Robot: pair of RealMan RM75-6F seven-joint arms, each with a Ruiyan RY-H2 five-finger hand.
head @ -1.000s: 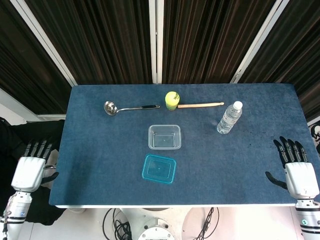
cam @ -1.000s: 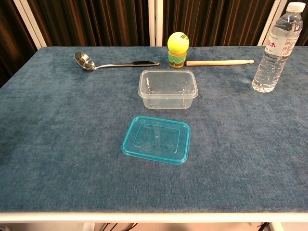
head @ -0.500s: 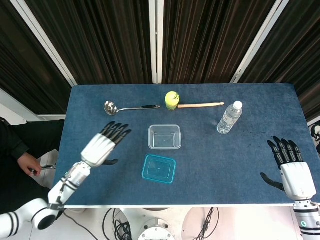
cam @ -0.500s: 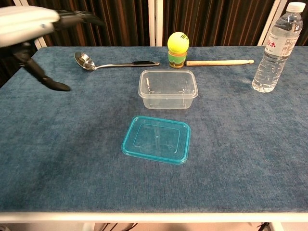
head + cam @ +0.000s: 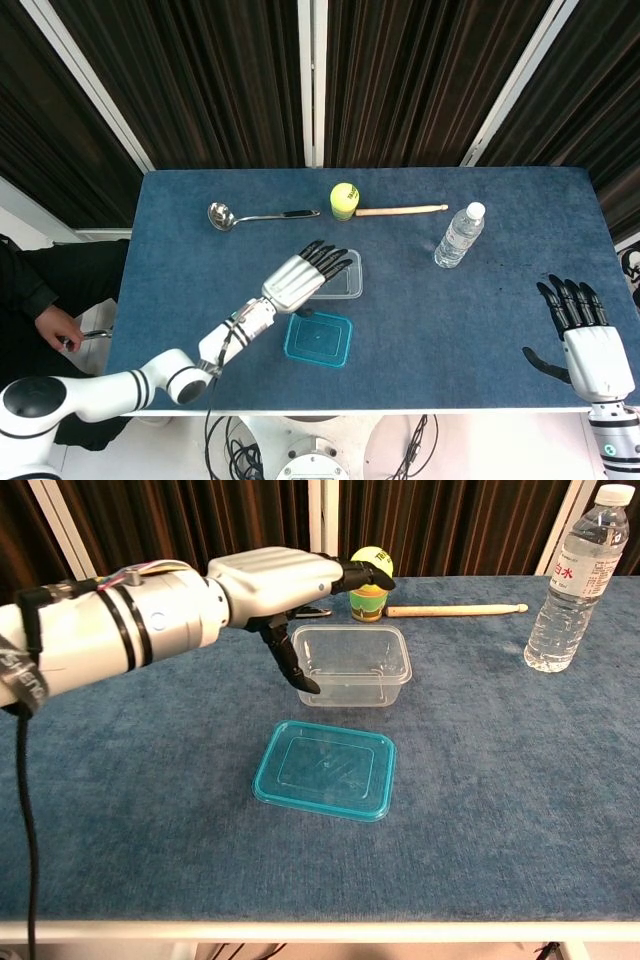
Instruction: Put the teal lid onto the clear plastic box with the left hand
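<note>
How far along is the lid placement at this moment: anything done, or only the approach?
Nothing is placed yet: the teal lid lies flat on the table, in front of the clear plastic box, which stands open. In hand: nothing. The left hand, fingers spread, is over the box's left side, behind the lid and not touching it. The right hand is open at the table's right edge. Left: grasp the lid, lift it, set it on the box.

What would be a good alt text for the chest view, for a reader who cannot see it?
The robot's left hand, open and holding nothing, reaches in from the left above a clear plastic box on a blue table; a teal lid lies flat in front of the box. Behind are a ladle, a ball, a wooden stick and a water bottle.
</note>
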